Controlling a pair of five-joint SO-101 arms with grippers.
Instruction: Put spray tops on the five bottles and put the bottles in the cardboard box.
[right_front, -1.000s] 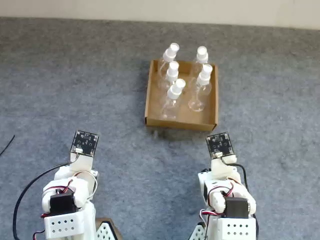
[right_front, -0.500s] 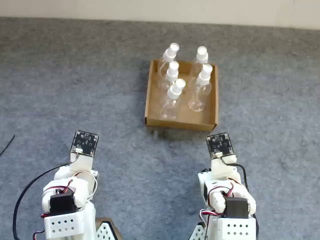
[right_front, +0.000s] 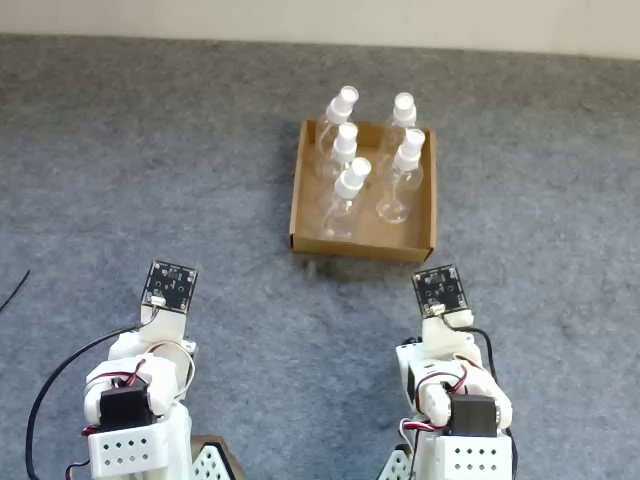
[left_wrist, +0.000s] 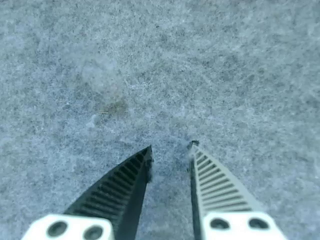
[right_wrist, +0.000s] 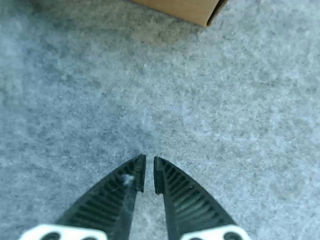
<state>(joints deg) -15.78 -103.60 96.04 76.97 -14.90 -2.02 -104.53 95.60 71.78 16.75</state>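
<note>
The fingers (left_wrist: 125, 190) of the left gripper (left_wrist: 170, 148) are held a narrow gap apart, with nothing between them and only the grey table (left_wrist: 160, 60) below. The fingers (right_wrist: 120, 192) of the right gripper (right_wrist: 148, 167) are drawn nearly together, tips almost touching, and nothing is gripped. In the high view both arms are seen folded back at the near edge, well apart from the box (right_front: 360, 246); a corner of the box (right_wrist: 185, 7) is caught in the right wrist view.

The task is judged to be finished, or very nearly so. Five bottles (right_front: 340, 205) are counted in the box, and a white top (right_front: 352, 177) is seen on each. Three are plainly inside. The two farthest ones overlap the far rim, so their place inside is taken as likely rather than certain. No loose bottle or top is seen on the table.

The bottles are stood upright, so the long axis of each is vertical and the tops point up. Which way the nozzles face cannot be made out.
</note>
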